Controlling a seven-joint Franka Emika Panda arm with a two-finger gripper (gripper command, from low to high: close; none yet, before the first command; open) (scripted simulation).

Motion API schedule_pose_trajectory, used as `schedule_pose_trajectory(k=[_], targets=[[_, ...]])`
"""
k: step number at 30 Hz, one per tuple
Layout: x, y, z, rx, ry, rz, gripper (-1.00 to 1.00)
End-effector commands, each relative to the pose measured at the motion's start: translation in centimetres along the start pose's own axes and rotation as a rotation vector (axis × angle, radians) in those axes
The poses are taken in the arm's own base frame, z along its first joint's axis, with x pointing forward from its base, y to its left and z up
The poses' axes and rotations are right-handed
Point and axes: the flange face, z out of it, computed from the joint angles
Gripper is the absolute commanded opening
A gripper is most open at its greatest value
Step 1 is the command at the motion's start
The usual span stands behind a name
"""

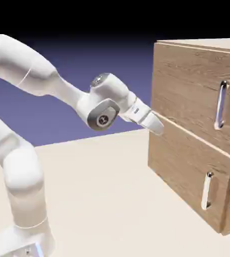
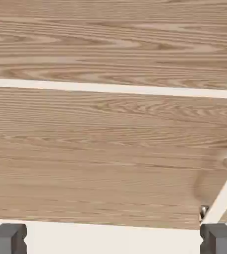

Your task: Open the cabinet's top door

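The top door [image 1: 192, 90] is sitting flush with the cabinet [image 1: 187, 165], unopened. The gripper [image 1: 156, 125], jaws spread apart and empty, is hovering well short of the door's handle [image 1: 221, 104], nothing grasped yet.

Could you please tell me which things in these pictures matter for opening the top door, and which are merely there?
Part of the job:
cabinet
top door
top door's long silver handle
gripper, near the cabinet's left edge

Merely there:
lower panel
its shorter handle
table

Matt light-brown woodgrain cabinet [image 1: 187, 125], glossy silver metal handles (2), smooth white arm [image 1: 41, 80]
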Motion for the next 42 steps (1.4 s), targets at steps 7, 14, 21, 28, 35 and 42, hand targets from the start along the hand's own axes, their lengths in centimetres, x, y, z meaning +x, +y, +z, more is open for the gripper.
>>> schedule_pose_trajectory(k=[7, 14, 21, 28, 35, 42], targets=[[1.7, -3.2, -3.2, 0.085, 0.065, -0.040, 0.00], [3.4, -5.2, -6.2, 0.164, 0.136, -0.065, 0.00], [5.2, -5.9, -8.7, 0.238, 0.209, -0.074, 0.00], [7.1, -5.6, -10.4, 0.305, 0.283, -0.070, 0.00], [9.2, -4.3, -10.8, 0.365, 0.352, -0.053, 0.00], [11.3, -2.2, -9.9, 0.417, 0.415, -0.029, 0.00]])
